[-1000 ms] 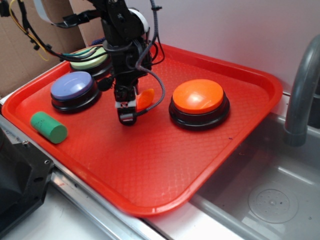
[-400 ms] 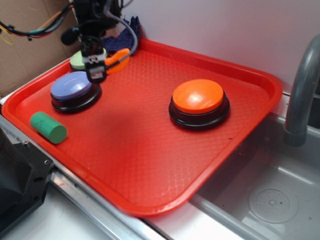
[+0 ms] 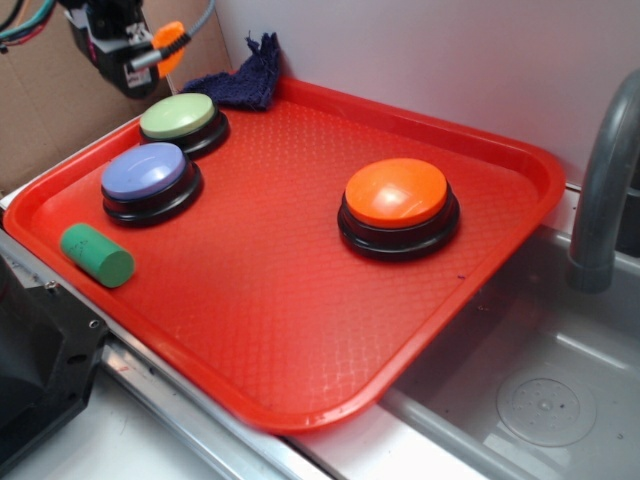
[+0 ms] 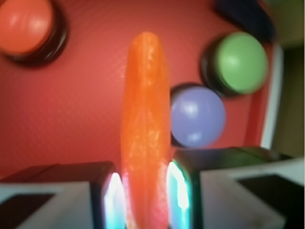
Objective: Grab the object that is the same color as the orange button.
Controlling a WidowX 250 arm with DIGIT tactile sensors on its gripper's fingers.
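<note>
My gripper (image 3: 150, 55) is high above the left of the tray, shut on the small orange wedge (image 3: 170, 40). In the wrist view the orange wedge (image 4: 145, 124) stands between my two fingers (image 4: 112, 198), clamped on both sides, with my gripper (image 4: 143, 200) at the bottom. The orange button (image 3: 397, 196) on its black base sits on the red tray (image 3: 300, 340), right of centre, far from my gripper. It shows blurred at the top left of the wrist view (image 4: 24, 24).
A light green button (image 3: 180, 117) and a blue-purple button (image 3: 146, 172) stand at the tray's left. A green cylinder (image 3: 97, 254) lies near the tray's front left edge. A dark blue cloth (image 3: 245, 78) lies at the back. A sink and grey faucet (image 3: 600, 190) are at the right.
My gripper has risen from the tray's middle and moved up and left, carrying the orange wedge.
</note>
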